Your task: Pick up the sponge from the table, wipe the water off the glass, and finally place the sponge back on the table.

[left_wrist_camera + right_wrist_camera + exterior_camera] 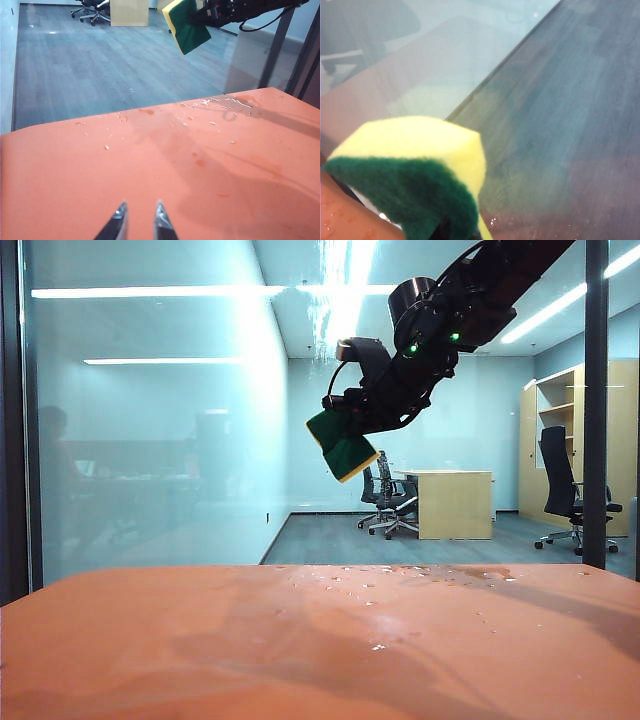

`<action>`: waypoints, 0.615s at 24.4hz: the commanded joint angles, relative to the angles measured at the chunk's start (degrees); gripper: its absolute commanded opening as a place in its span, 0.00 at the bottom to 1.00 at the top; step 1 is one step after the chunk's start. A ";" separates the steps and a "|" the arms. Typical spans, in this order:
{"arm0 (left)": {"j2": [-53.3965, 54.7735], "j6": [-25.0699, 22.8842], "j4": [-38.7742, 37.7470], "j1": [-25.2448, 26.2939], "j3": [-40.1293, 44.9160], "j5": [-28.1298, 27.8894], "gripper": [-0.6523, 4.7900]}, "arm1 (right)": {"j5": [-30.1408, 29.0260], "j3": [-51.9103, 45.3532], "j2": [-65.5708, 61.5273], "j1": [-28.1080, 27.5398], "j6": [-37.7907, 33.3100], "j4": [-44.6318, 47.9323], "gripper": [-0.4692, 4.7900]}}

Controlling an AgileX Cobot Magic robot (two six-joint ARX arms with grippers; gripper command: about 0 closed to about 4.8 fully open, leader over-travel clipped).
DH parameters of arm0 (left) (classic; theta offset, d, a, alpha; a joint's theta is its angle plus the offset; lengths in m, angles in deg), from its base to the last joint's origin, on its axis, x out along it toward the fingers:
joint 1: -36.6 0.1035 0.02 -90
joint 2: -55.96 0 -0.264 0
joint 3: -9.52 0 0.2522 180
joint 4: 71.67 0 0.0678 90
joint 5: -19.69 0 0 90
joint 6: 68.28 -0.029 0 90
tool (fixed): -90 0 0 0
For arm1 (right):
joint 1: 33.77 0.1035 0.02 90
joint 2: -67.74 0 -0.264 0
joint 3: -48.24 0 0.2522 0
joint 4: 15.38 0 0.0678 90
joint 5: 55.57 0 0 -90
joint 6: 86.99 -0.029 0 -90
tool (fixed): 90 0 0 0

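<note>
Up high against the glass (pixel 150 440), the right gripper (pixel 345 435) has its jaws pinching the sponge (pixel 341 443), green scouring side facing the camera, yellow foam toward the pane, well above the orange counter (pixel 300 650). Water (pixel 330 290) streaks run down the glass above it, and droplets sit on the counter's far edge. The left gripper (pixel 139 220) hangs low over the counter, jaws nearly shut, holding nothing.

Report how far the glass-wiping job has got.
Done: the sponge is off the table, clamped in the right gripper. In hand: that gripper holds it high against or just short of the glass; contact is unclear. Left: runny water streaks remain higher on the pane, and the sponge must go back on the table. The left gripper waits nearly shut low over the table.
</note>
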 commanded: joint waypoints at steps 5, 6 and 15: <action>0.04 -0.02 1.11 0.00 -0.24 0.02 0.25 | 1.40 0.39 5.88 -0.46 0.15 5.05 0.07; 0.04 -0.04 1.11 0.02 -0.24 0.02 0.25 | 2.23 0.48 7.28 -0.81 0.17 5.68 0.07; 0.04 -0.04 1.11 0.00 -0.24 0.00 0.25 | 3.08 0.57 14.67 -2.16 2.08 5.81 0.07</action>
